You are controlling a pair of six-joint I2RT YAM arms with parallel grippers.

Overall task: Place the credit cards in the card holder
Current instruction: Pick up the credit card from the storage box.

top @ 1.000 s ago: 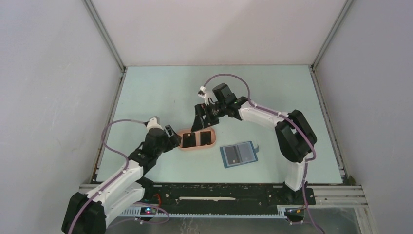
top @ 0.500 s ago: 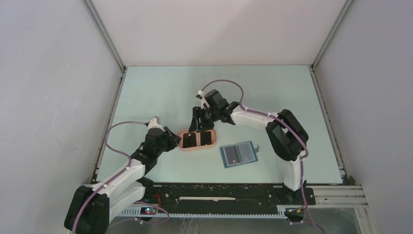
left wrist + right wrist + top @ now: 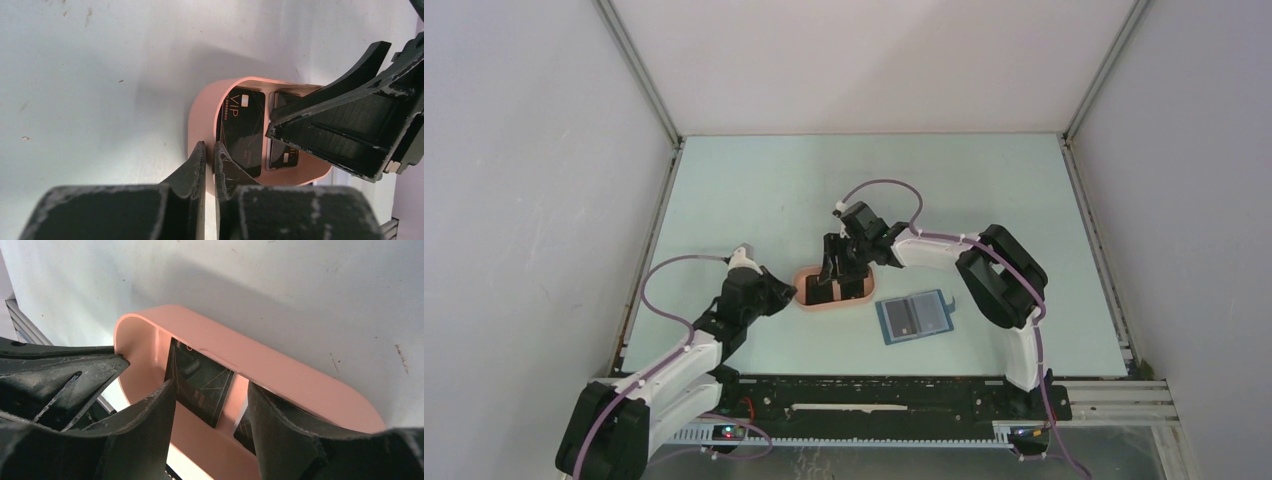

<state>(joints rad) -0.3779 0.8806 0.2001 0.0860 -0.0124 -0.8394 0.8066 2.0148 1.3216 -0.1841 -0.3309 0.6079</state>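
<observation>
Two black credit cards [image 3: 243, 130] [image 3: 282, 152] lie side by side in a pink oval tray [image 3: 802, 297]. My left gripper [image 3: 209, 150] is shut on the tray's left rim [image 3: 192, 127], one finger outside and one inside. My right gripper [image 3: 207, 395] reaches down into the tray from the far side. Its jaws are open and straddle one black card [image 3: 200, 382], with a gap showing at the right finger. A second card [image 3: 245, 427] peeks out beside that finger. The card holder [image 3: 914, 316], a blue wallet, lies open on the table right of the tray, away from both grippers.
The tray's far wall [image 3: 280, 375] rises just beyond my right fingers. My two grippers are close together over the tray [image 3: 305, 175]; the right gripper's finger [image 3: 345, 120] covers part of the right-hand card. Grey walls enclose the pale green table [image 3: 754, 190].
My right gripper has moved down and nearer, from behind the tray into it, and its jaws have narrowed. My left gripper has closed on the tray's left rim.
</observation>
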